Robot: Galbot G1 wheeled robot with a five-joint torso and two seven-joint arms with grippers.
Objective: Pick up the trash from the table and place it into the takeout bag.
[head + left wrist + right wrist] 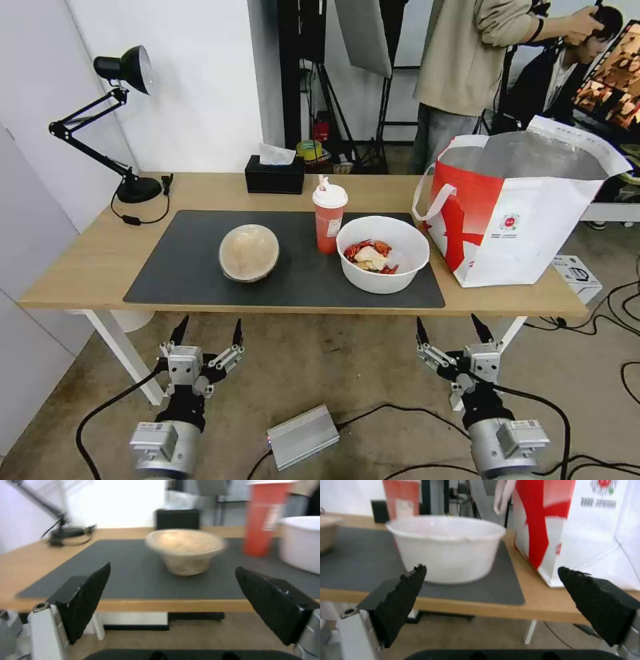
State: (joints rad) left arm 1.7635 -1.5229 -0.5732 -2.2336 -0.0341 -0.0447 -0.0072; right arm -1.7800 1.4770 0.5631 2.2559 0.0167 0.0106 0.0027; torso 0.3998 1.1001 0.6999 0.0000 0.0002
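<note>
On the dark grey mat of the light-wood table sit three pieces of trash. A beige dome-shaped bowl is at mid-left. A red cup with white lid and straw stands in the middle. A white round bowl with red-and-white scraps is to its right. The red-and-white takeout bag stands open at the table's right end. My left gripper and right gripper are held open in front of the table's front edge, above table height, holding nothing.
A black desk lamp stands at the back left and a black tissue box at the back middle. A silver box and cables lie on the floor near me. A person stands behind the bag.
</note>
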